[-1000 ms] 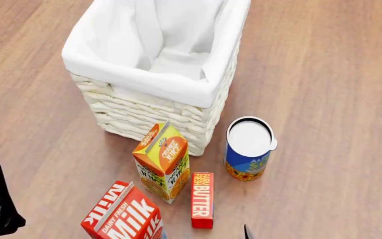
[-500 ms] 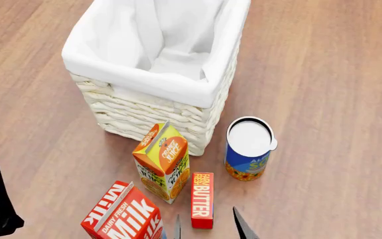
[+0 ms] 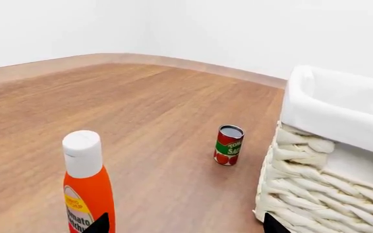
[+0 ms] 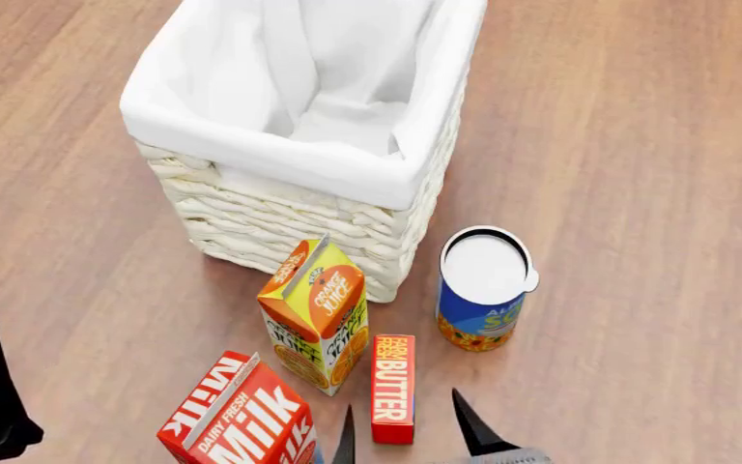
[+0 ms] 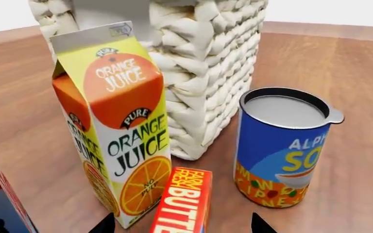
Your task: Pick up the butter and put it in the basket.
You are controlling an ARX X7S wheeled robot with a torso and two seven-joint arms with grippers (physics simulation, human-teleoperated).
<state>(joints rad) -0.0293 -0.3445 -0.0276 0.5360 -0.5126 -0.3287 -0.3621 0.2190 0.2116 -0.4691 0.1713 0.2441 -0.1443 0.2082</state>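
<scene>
The butter [image 4: 393, 388], a slim red box with white lettering, lies flat on the wooden floor in front of the basket [image 4: 297, 217], a big cream wicker one with a white liner. My right gripper [image 4: 404, 430] is open, its two black fingertips standing either side of the butter's near end without touching it. In the right wrist view the butter [image 5: 183, 199] runs between the open fingertips [image 5: 259, 223] of the right gripper [image 5: 181, 224]. My left gripper [image 3: 184, 224] is open over bare floor, far left, with the basket [image 3: 329, 160] beside it.
An orange juice carton [image 4: 317, 314] stands just left of the butter, a milk carton [image 4: 242, 416] lies nearer left. A blue soup can [image 4: 482, 288] stands to the right. An orange ketchup bottle [image 3: 88, 187] and a small tomato can [image 3: 228, 145] show near the left arm.
My right gripper has come forward into the head view, and its open fingertips now straddle the butter's near end. The left arm has hardly moved.
</scene>
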